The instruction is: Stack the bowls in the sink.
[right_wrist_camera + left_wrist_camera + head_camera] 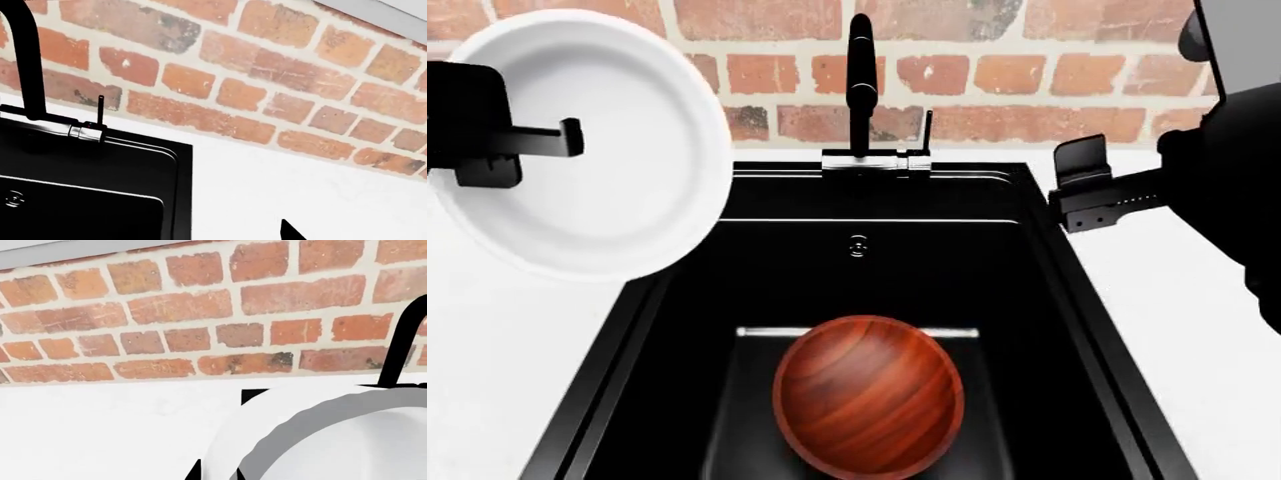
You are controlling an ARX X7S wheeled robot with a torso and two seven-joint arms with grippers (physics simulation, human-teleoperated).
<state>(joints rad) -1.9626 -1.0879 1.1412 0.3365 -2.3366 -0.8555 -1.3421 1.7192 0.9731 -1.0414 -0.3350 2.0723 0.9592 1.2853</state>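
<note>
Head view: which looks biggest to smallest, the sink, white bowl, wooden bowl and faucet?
1. Sink
2. White bowl, though it is raised in the left claw, nearer the camera, which may inflate it
3. Wooden bowl
4. Faucet

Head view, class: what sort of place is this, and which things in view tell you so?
Most likely a kitchen counter, rendered in a simulator. A black sink with a tall black faucet sits in a white countertop against a brick wall, and the wooden bowl lies in the basin.
</note>
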